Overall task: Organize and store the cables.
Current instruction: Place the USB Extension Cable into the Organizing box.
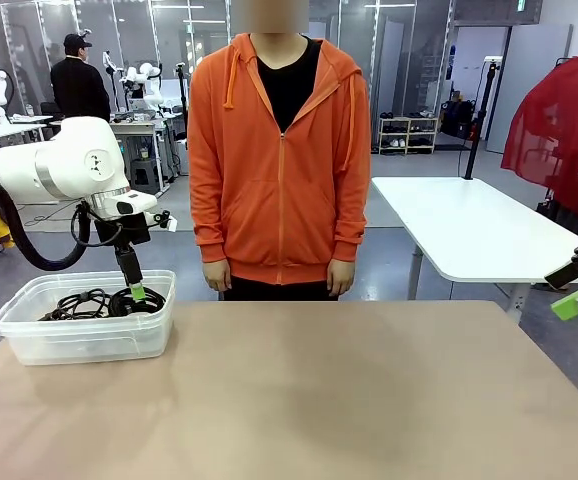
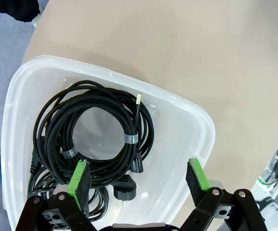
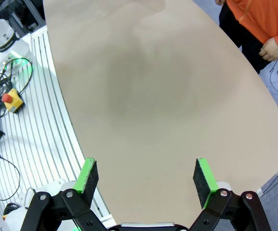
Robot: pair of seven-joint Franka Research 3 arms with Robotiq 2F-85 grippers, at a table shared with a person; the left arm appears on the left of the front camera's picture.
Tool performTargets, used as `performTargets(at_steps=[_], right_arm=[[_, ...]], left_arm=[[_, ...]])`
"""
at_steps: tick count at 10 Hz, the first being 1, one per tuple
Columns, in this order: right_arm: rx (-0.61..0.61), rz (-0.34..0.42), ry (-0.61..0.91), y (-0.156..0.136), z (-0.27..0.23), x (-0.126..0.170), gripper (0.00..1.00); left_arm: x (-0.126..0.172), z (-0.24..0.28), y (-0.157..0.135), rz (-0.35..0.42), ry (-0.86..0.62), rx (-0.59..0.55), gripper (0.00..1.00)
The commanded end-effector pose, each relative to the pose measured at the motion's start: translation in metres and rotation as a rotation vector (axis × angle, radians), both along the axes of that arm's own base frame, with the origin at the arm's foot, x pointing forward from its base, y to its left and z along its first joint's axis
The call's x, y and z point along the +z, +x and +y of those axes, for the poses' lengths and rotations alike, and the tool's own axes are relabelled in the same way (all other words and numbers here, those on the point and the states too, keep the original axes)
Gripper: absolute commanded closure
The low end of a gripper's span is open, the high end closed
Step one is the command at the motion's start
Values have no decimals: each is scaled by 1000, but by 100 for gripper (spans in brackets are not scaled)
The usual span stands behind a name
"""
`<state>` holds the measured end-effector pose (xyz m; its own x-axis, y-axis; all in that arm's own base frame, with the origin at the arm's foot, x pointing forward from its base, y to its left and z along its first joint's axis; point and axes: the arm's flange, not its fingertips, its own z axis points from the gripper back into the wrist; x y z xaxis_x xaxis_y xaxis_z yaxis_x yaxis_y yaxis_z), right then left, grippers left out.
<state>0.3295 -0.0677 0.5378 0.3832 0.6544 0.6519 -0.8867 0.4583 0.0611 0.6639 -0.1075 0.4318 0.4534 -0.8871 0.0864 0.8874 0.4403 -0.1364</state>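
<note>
Across my table (image 1: 369,390), at its far edge, a person (image 1: 279,150) stands in an orange hoodie over a black shirt, arms down at the sides. The tabletop is plain beige. Behind the person, to my right, I see a white table (image 1: 469,225), and beside it a red garment (image 1: 564,125). Far behind on my left, another person (image 1: 79,85) in black clothes and a cap stands near a workbench (image 1: 144,125). Beyond the table edge on my own side, a yellow box with a red button (image 3: 11,102) lies on a ribbed white surface (image 3: 38,120), with thin wires around it.
</note>
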Motion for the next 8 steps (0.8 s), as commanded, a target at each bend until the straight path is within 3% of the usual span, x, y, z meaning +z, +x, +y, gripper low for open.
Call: performTargets(at_steps=[1, 8], right_arm=[[15, -8, -9, 2, -1, 0, 0], [15, -8, -9, 2, -1, 0, 0]], left_arm=[[0, 2, 3, -4, 3, 2, 0], [0, 2, 3, -4, 3, 2, 0]])
